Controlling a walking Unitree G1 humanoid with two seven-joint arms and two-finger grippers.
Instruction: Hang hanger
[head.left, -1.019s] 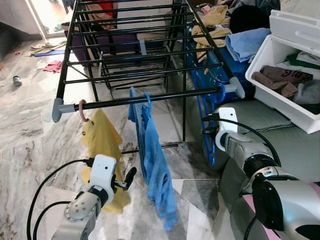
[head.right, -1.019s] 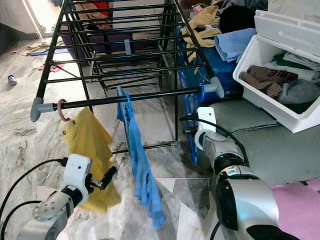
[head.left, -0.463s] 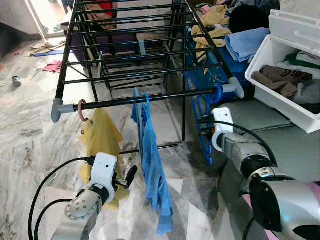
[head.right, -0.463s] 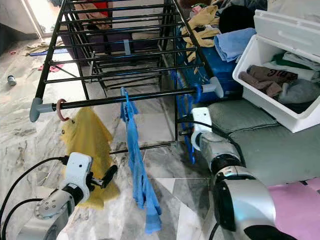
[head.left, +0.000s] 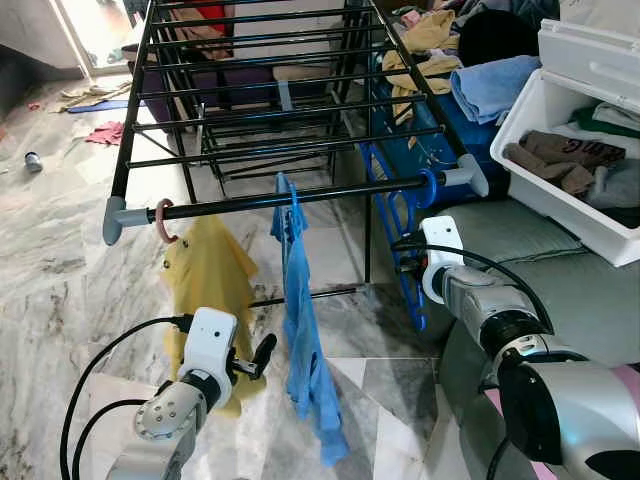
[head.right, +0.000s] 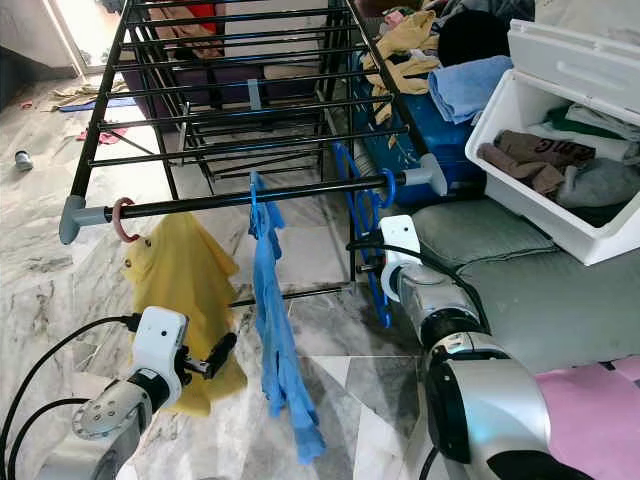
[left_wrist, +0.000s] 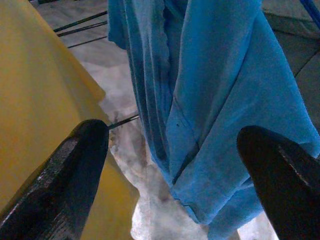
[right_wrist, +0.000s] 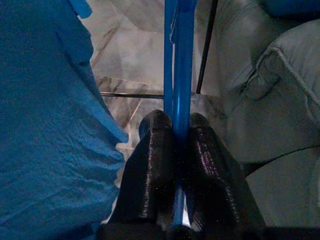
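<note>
While the right claw (right_wrist: 174, 131) is gripping the blue hanger (head.left: 395, 215) — hooked on the rack (head.left: 300, 195) — the left claw (left_wrist: 170, 150) is hanging open nr the blue shirt (head.left: 305, 330).

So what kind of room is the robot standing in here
Probably a laundry-drying corner of a home: a black drying rack over marble floor holds a yellow garment and blue garment, a white bin holds clothes, and the right tool grips a blue hanger.

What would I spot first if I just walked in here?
Probably the bright blue garment and the yellow garment dangling from the front bar of the black drying rack. Next, the right claw pinching a blue hanger hooked on that bar's right end.
</note>
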